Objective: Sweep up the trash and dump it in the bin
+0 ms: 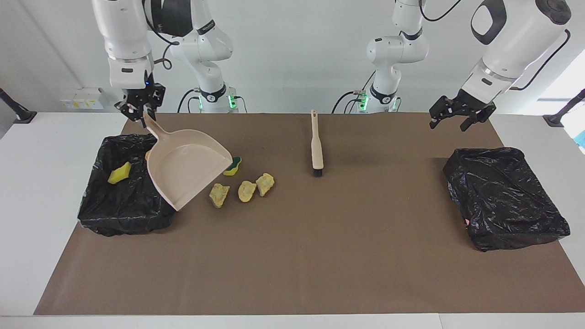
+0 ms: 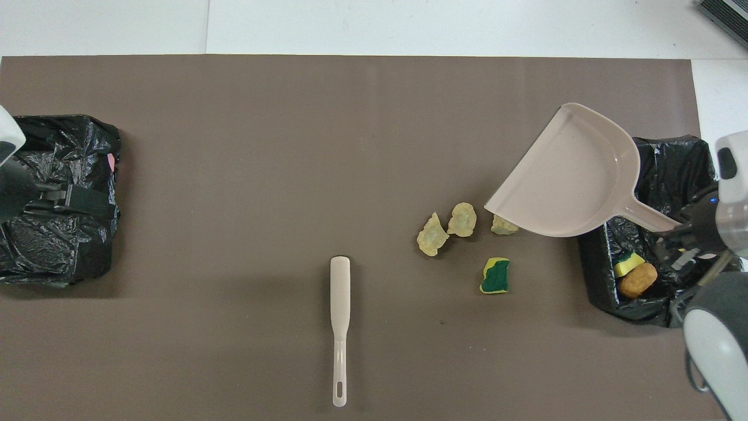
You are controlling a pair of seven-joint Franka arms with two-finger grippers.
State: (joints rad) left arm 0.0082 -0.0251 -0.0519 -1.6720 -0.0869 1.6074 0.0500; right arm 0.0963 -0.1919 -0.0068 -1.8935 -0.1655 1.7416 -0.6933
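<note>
Currently, facing view: right gripper [image 1: 145,113] fingers clamp the dustpan [image 1: 185,171] handle, pan tilted over the bin [image 1: 121,201] holding a yellow sponge piece [image 1: 119,172]; left gripper [image 1: 460,116] waits, fingers spread wide. Overhead view: foam lumps [image 2: 447,228] and green-and-yellow sponge [image 2: 495,275] lie on the counter [image 2: 234,175] beside the bin. Advise lowering the lip flat before sweeping.

a bin [image 1: 123,214] sits at each end of the counter [image 1: 292,256]; the dustpan [image 1: 185,171] tilts over the right arm's one [image 2: 672,169], three foam lumps [image 1: 247,191] and a sponge [image 1: 233,166] beside it, the brush [image 1: 316,146] mid-counter.
</note>
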